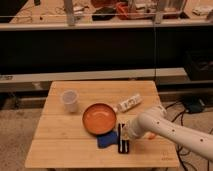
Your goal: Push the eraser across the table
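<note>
Table (70, 150): a small top of light wooden planks, filling the lower middle of the frame, on a speckled floor.
Eraser (123, 140): a long narrow black block with pale lengthwise stripes, lying near the table's front edge, right of centre, its length running from back to front.
Gripper (126, 134): low over the table in the lower right of the frame, at the right side of the eraser and against its upper part; its fingers are drawn together, with nothing seen between them.
Arm (170, 132): white, dotted with small dark holes, reaching in from the lower right corner toward the middle of the table.
Orange bowl (99, 118): round and shallow, at the table's centre, just up and left of the eraser.
Blue pad (106, 141): small, lying flat just left of the eraser, partly under the bowl's front rim.
Cup (69, 100): pale, translucent, upright, at the table's left rear, well apart from the eraser.
White bottle (128, 103): lying on its side, tilted, just right of the bowl toward the rear.
Background: dark shelving (100, 50) across the upper frame, cluttered on top; cables (175, 107) on the floor at right.
</note>
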You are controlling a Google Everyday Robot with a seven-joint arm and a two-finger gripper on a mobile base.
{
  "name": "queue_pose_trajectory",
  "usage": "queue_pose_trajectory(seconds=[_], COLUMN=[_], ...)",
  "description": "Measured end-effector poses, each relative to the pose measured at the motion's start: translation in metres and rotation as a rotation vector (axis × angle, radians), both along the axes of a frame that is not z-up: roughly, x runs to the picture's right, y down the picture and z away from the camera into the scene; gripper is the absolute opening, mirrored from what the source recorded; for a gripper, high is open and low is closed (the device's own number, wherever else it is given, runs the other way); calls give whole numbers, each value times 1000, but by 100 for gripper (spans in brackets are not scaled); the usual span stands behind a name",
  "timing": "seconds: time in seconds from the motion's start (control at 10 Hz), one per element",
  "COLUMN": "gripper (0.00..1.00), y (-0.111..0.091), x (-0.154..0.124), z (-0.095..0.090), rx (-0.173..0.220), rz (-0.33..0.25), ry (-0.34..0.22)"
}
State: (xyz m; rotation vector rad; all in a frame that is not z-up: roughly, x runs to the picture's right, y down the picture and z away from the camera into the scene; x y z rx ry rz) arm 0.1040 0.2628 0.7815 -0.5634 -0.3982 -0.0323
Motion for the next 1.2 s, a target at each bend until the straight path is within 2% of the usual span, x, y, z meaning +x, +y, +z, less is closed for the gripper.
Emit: queue_pose_trajectory(seconds=[0.7, 1.2], gripper=[0, 0], y=[-1, -6], x=[1, 11], z=[0, 4], rx=[1, -3], rz=[2, 25], ry=[-1, -13])
